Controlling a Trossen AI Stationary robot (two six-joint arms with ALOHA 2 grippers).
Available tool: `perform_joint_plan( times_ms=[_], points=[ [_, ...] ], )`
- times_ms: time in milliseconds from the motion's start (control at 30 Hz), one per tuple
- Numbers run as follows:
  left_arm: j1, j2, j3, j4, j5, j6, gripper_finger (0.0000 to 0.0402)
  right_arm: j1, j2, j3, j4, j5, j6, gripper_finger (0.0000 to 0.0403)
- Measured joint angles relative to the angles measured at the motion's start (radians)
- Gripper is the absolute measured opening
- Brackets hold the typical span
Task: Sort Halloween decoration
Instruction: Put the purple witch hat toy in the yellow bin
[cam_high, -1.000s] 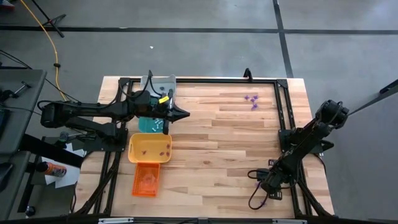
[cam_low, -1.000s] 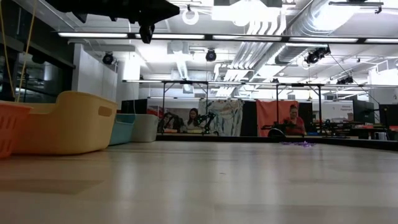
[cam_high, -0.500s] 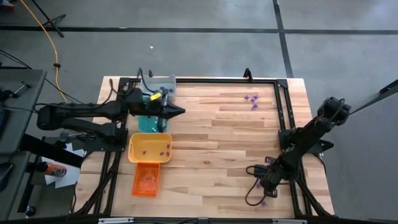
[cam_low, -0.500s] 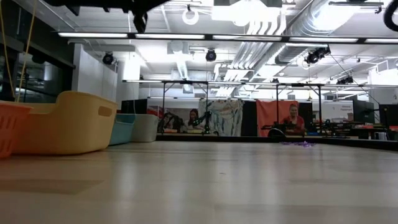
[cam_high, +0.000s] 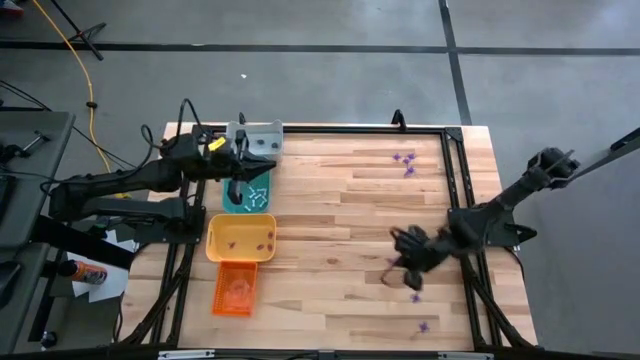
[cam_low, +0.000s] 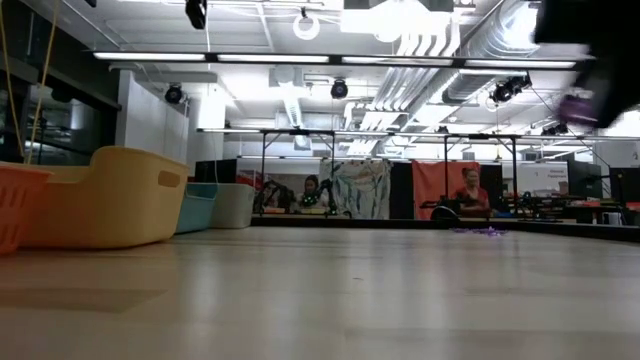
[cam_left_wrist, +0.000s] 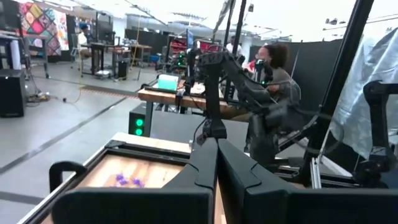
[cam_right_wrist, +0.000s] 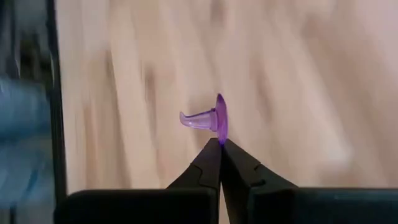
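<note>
Your right claw (cam_right_wrist: 219, 144) pinches one purple trinket (cam_right_wrist: 208, 117) above the wooden worktop (cam_high: 340, 250). Your left claw (cam_high: 262, 166), pressed together, hovers by the teal tray (cam_high: 247, 197). Four trays line the left edge; a few purple trinkets (cam_high: 405, 162) lie at the far right.

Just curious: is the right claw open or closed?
Shut: the right end effector pinches a purple trinket between its fingertips.
</note>
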Motion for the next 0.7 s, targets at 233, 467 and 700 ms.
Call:
perform_joint_plan(
  times_ms=[233, 467, 700],
  points=[
    [0.001, -0.002, 0.0, -0.042, -0.013, -0.005, 0.0, -0.285, 0.032, 0.0, 0.439, 0.044, -0.385, 0.0],
    [-0.001, 0.027, -0.001, -0.05, -0.023, -0.035, 0.0, -0.487, 0.09, 0.0, 0.897, 0.016, -0.62, 0.0],
    [-0.001, 0.037, -0.001, -0.054, -0.023, -0.037, 0.0, -0.563, 0.097, 0.0, 0.925, -0.11, -0.632, 0.0]
  ],
)
